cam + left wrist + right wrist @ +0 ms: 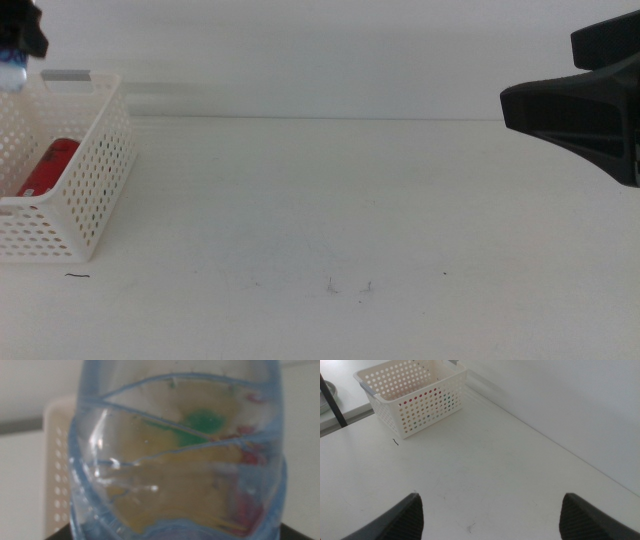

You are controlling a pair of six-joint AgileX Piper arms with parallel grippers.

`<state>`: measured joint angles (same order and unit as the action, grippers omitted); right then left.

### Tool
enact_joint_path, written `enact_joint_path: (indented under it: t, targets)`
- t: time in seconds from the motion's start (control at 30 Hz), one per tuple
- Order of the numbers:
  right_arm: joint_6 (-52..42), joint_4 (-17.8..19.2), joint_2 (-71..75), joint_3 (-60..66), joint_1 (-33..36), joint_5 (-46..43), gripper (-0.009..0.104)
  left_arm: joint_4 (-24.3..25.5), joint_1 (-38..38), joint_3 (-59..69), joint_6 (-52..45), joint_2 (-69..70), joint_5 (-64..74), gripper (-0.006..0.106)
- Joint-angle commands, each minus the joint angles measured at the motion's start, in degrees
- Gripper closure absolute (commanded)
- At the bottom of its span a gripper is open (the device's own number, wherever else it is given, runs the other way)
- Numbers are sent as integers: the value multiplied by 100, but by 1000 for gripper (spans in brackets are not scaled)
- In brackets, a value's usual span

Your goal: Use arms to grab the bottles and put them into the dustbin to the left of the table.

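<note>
Red can (pixel 48 166) already down in the dustbin (pixel 95 190) at the counter's (pixel 330 200) left end. Clear water bottle (pixel 180 455) clamped in left gripper (pixel 20 35) above the bin, awaiting release. Right gripper (pixel 490 515) idle, fingers spread wide, holding nothing.

The white dustbin (pixel 75 185) with perforated sides stands at the far left of the white worktop (pixel 330 210), and a red can (pixel 48 167) lies inside it. Above the dustbin, in the top left corner, a small part of the left claw (pixel 22 32) is visible with something pale blue just under it. The right claw (pixel 585 110) comes in from the right edge, dark and held above the worktop.
</note>
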<state>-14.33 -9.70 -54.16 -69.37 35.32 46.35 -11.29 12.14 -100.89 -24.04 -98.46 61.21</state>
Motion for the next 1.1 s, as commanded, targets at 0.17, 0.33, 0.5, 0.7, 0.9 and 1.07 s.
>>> enact_joint_path:
  t: [0.17, 0.33, 0.5, 0.7, 0.9, 1.07]
  targets:
    - [-49, 12, 9, -32, 12, 0, 10, -228, 210, -152, -43, -841, -46, 102]
    - [-49, 12, 9, -32, 12, 0, 10, -44, 210, -152, 69, -1316, -77, 102]
    - [-49, 12, 9, -32, 12, 0, 10, 53, 210, -152, 130, -1601, 33, 84]
    - [-49, 12, 9, -32, 12, 0, 10, 309, 210, -152, 271, -1666, 8, 14]
    - [-49, 12, 9, -32, 12, 0, 10, 139, 210, -168, 36, -1595, 196, 7]
    - [-49, 12, 9, -32, 12, 0, 10, 127, 210, -168, 477, -1247, 524, 7]
